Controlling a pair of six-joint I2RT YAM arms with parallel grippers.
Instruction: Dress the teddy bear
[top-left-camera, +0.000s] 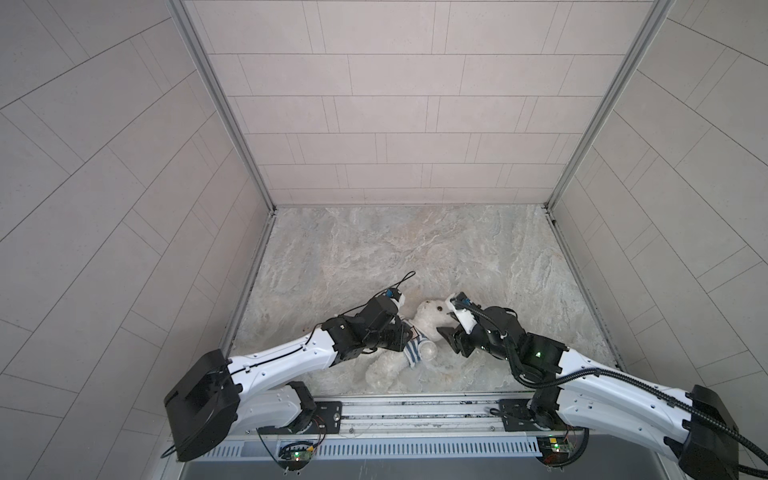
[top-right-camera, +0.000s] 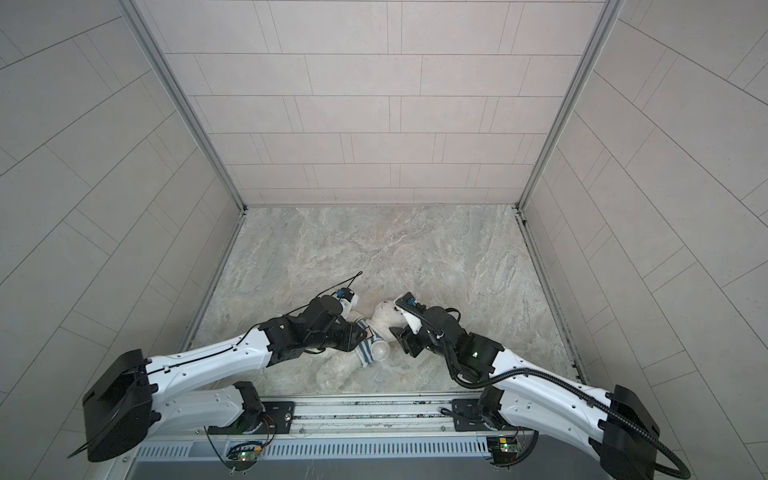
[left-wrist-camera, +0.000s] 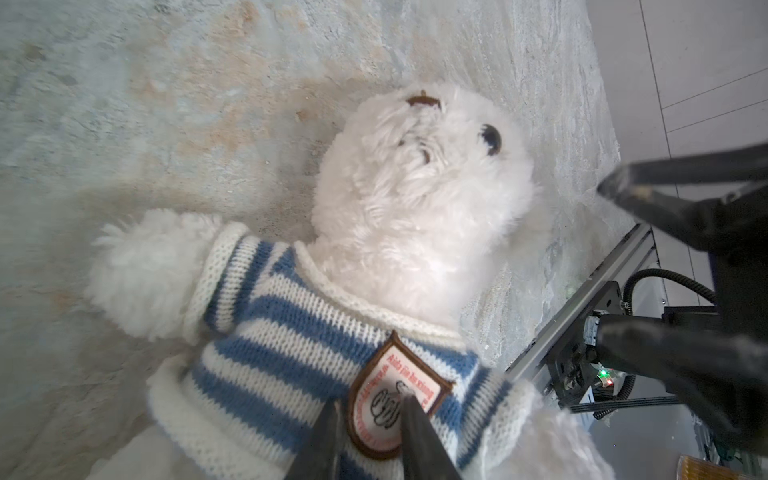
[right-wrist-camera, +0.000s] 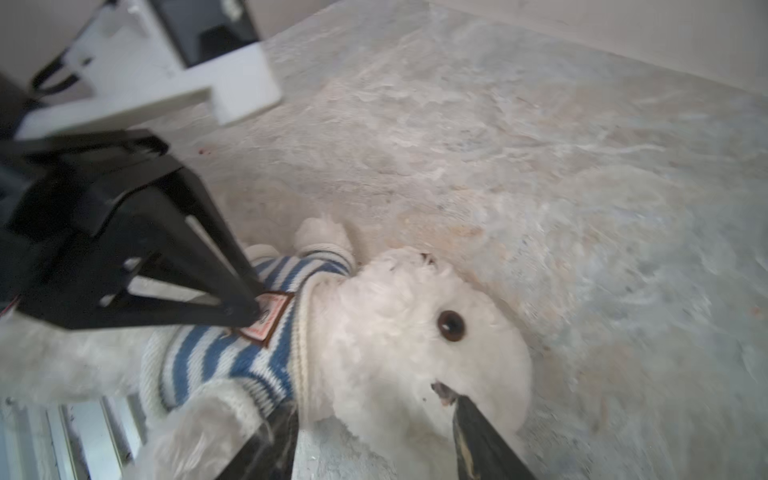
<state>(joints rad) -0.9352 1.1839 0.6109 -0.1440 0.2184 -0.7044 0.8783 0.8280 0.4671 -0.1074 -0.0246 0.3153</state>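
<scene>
The teddy bear (top-left-camera: 430, 316) (top-right-camera: 384, 318) lies on its back on the marble floor near the front middle, head pointing away from the rail. It wears a blue-and-white striped shirt (left-wrist-camera: 282, 332) (right-wrist-camera: 216, 357) with a brown-edged badge (left-wrist-camera: 395, 395). My left gripper (left-wrist-camera: 371, 402) (top-left-camera: 411, 332) is closed narrowly on the shirt at the badge; it also shows in the right wrist view (right-wrist-camera: 255, 307). My right gripper (right-wrist-camera: 370, 419) (top-left-camera: 446, 338) stands open beside the bear's head (right-wrist-camera: 415, 332), one finger by the sleeve, the other by the ear.
A metal rail (top-left-camera: 415, 409) carrying both arm bases runs along the front edge, just in front of the bear's legs. Tiled walls close in the left, right and back. Bare marble floor (top-left-camera: 415, 249) stretches behind the bear. A black cable (top-left-camera: 399, 282) loops above the left wrist.
</scene>
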